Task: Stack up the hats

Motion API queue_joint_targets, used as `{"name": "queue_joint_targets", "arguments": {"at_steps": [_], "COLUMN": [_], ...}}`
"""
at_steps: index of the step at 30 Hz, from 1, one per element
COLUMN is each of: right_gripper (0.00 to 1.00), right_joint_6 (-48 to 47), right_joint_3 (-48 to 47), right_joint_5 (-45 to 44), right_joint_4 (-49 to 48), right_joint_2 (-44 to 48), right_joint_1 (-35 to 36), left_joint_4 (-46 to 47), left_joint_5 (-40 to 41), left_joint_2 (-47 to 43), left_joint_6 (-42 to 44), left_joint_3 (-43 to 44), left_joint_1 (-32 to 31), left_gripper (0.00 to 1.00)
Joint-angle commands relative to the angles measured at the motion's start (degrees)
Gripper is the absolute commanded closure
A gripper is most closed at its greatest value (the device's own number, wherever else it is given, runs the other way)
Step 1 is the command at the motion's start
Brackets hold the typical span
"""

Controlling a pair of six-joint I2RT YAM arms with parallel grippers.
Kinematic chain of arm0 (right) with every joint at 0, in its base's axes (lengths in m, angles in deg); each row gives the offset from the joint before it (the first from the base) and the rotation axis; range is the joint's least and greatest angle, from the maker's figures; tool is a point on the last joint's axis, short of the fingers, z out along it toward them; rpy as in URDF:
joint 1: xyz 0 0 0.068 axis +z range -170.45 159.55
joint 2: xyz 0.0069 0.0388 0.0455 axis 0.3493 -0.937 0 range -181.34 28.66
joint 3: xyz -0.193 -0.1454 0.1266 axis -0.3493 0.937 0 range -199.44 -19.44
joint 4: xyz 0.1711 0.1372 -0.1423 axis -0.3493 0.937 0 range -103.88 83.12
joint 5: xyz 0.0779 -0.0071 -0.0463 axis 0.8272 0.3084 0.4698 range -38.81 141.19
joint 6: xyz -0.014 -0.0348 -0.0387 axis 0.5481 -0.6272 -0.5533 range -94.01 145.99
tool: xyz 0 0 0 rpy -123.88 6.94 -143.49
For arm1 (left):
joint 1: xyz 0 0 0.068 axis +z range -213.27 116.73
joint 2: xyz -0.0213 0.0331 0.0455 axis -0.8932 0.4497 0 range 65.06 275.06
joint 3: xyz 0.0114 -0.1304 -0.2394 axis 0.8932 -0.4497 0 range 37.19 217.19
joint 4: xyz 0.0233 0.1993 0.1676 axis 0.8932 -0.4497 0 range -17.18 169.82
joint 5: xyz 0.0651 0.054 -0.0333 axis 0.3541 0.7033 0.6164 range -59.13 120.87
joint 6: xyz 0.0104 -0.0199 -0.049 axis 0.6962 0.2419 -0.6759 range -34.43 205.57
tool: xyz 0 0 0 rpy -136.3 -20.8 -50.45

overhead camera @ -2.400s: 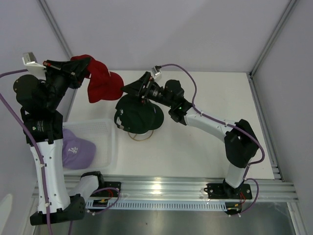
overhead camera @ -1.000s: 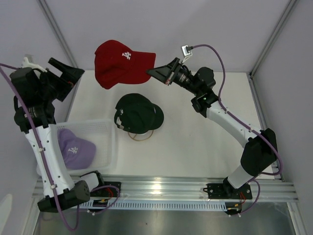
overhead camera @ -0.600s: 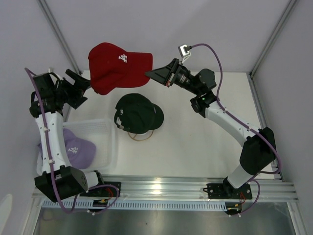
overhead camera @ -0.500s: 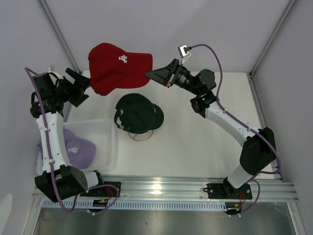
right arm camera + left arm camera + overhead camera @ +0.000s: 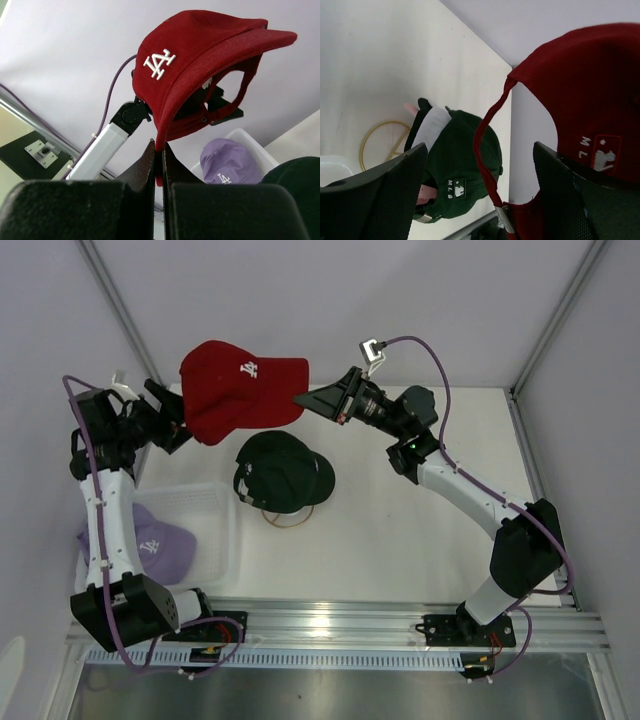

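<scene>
A red cap (image 5: 240,390) with a white logo hangs in the air above the back left of the table. My right gripper (image 5: 303,399) is shut on its brim edge, seen pinched between the pads (image 5: 159,150). My left gripper (image 5: 172,422) is open at the cap's rear, and the red back strap (image 5: 487,145) runs between its spread fingers (image 5: 385,190) without touching them. Below, a dark green cap (image 5: 283,472) tops a pile of hats, with pink and white edges (image 5: 431,126) showing under it. A lavender cap (image 5: 155,545) lies in the basket.
A gold wire ring (image 5: 287,517) lies under the pile's near side. The white mesh basket (image 5: 215,525) sits at the front left, beside the left arm's base. Pale booth walls and metal posts close in the back and sides.
The red cap passed from my left gripper to my right, which lifted it. The left gripper has since swung back in to the cap's rear, and the cap has shifted a little left.
</scene>
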Motion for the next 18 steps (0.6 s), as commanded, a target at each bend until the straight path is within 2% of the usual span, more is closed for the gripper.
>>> {"name": "queue_joint_targets", "arguments": {"at_steps": [1,2,5,7,8,10,11,12,14,18], "right_gripper": [1.00,1.00,1.00,1.00,1.00,1.00,1.00,1.00,1.00,1.00], "right_joint_6": [0.0,0.0,0.0,-0.2,-0.2,-0.2,-0.2,-0.4,-0.7,-4.9], "right_joint_3": [-1.5,-1.6,-2.4,-2.1,-1.8,-1.2,-0.4,0.1,1.3,8.6], "right_joint_5": [0.5,0.8,1.3,1.5,1.6,1.7,1.9,2.0,2.2,2.4], "right_joint_4": [-5.9,-5.9,-5.9,-5.9,-5.7,-5.8,-5.9,-5.9,-5.7,-0.8], "right_joint_2": [0.8,0.7,0.6,0.6,0.6,0.7,1.0,1.2,2.5,7.3], "right_joint_1": [0.3,0.3,0.2,0.5,0.5,0.6,0.4,0.4,0.0,-1.4], "left_joint_4": [-7.3,-8.8,-6.7,-5.2,-5.2,-5.1,-5.0,-4.9,-6.6,-12.0], "left_joint_5": [0.6,2.5,0.3,-0.3,0.0,0.1,0.0,0.1,1.1,6.5], "left_joint_2": [1.3,1.7,0.8,0.4,0.3,0.2,0.2,0.1,0.0,-0.5], "left_joint_6": [7.4,8.4,8.0,7.2,7.2,6.9,6.7,6.4,6.7,12.0], "left_joint_3": [2.4,1.9,-3.2,-4.1,-3.9,-2.4,-1.8,-0.9,1.3,4.3], "left_joint_1": [-3.2,-3.4,-3.5,-3.4,-3.5,-3.4,-3.5,-3.4,-3.5,-3.5], "left_gripper": [0.12,0.13,0.23,0.36,0.46,0.57,0.70,0.76,0.99,0.99]}}
